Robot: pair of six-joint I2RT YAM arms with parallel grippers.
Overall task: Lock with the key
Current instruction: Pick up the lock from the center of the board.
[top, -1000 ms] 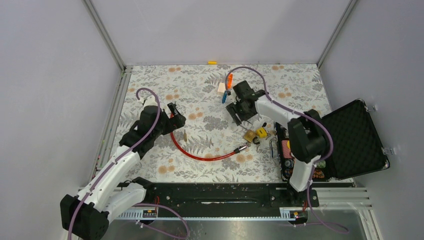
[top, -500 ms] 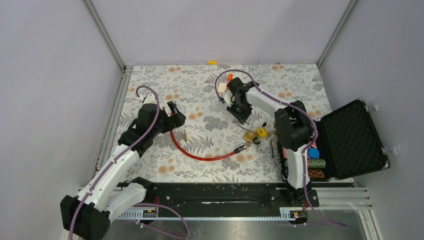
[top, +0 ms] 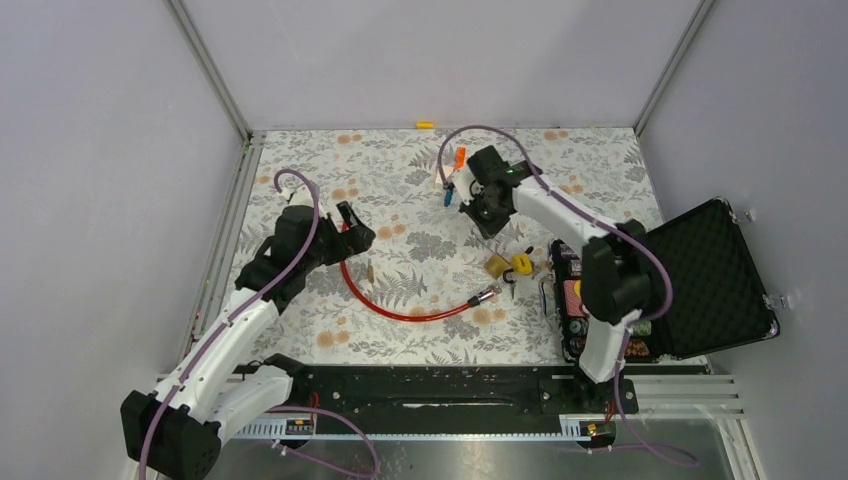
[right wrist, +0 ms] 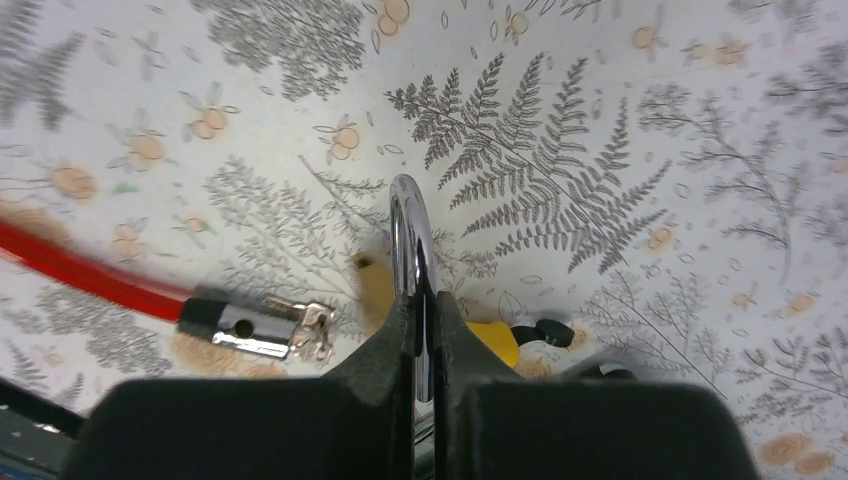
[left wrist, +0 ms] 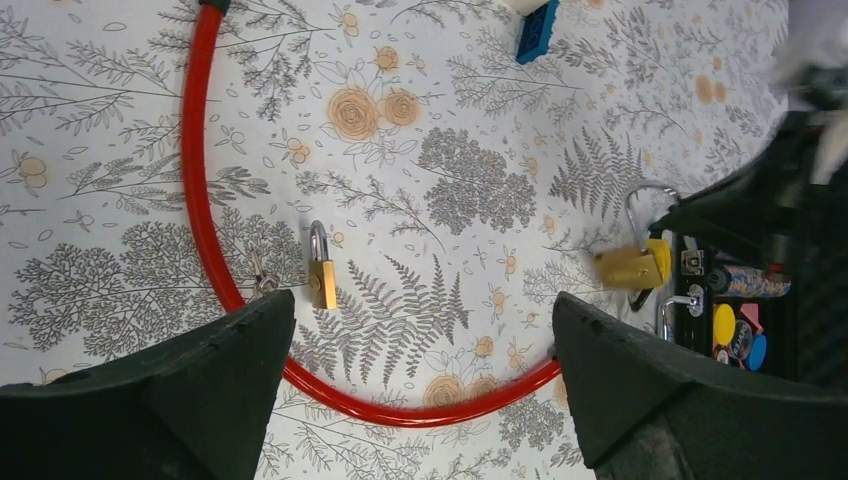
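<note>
Left wrist view: left gripper (left wrist: 420, 320) gapes wide, empty. Beyond it a small padlock (left wrist: 322, 275) lies flat beside the red cable (left wrist: 190, 150), long axis running away, shackle farthest. Farther off, right gripper (right wrist: 422, 300) pinches shut, seemingly on the shackle of the larger padlock (left wrist: 630, 268), its body blurred.

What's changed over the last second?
The right arm swung left, then back; the right pincer, apparently shut on the shackle of the brass padlock, ended slightly farther right. The left pincer, red cable, small padlock and case stayed put.
</note>
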